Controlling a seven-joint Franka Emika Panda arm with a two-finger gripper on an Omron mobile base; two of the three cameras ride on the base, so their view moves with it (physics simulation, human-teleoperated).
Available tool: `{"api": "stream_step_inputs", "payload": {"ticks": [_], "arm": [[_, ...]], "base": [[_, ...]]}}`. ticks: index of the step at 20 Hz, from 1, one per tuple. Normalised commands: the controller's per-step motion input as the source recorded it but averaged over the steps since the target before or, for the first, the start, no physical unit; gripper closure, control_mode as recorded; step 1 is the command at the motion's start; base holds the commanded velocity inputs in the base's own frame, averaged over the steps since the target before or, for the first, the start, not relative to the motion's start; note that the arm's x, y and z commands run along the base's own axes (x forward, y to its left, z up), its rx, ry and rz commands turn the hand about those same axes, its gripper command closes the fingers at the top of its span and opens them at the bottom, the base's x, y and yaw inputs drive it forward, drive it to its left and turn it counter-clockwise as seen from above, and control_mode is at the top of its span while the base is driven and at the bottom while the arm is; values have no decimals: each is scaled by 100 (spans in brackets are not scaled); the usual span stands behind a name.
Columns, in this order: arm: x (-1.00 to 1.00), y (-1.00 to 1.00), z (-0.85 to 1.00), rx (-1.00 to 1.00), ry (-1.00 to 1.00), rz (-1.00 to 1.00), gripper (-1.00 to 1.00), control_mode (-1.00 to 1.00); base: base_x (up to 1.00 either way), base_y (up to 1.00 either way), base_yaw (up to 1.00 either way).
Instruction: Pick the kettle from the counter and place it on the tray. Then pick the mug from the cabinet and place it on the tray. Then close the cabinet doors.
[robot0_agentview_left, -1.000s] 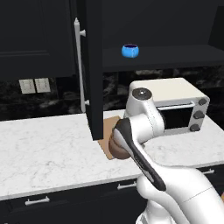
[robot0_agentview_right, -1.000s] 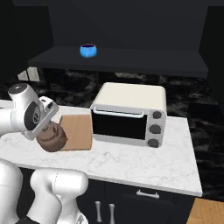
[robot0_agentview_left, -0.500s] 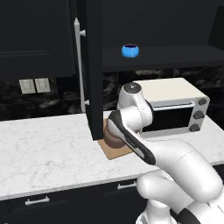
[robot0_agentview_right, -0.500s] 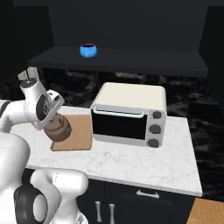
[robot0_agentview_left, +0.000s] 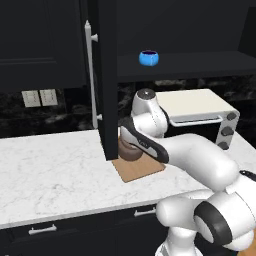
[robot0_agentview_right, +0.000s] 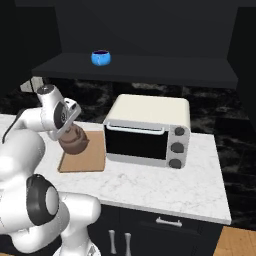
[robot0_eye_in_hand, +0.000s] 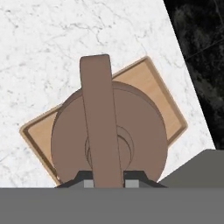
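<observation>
Brown kettle (robot0_eye_in_hand: 109, 135) pinched by its bail handle in the pincer (robot0_eye_in_hand: 108, 178), hung at frame centre over the tan tray (robot0_eye_in_hand: 162, 94) on the marble desk (robot0_agentview_left: 50, 170). Gripped from above, probably for a level set-down. Blue mug (robot0_agentview_right: 101, 57) waiting upper left on the cabinet (robot0_agentview_right: 150, 67) shelf.

The open cabinet door (robot0_agentview_left: 106, 75) hides part of the kettle (robot0_agentview_left: 131, 151).
</observation>
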Motion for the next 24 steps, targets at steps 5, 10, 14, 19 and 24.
{"api": "stream_step_inputs", "payload": {"ticks": [5, 10, 14, 19, 24], "arm": [[46, -8, -24, 0, 0, 0, 100, -100], [28, -1, -25, 0, 0, 0, 100, -100], [10, 0, -24, 0, 0, 0, 100, -100], [27, 0, -16, 0, -5, 0, 100, -100], [29, 0, -14, 0, -8, 0, 100, -100]], "base": [[0, 0, 0], [0, 0, 0], [0, 0, 0], [0, 0, 0], [0, 0, 0]]}}
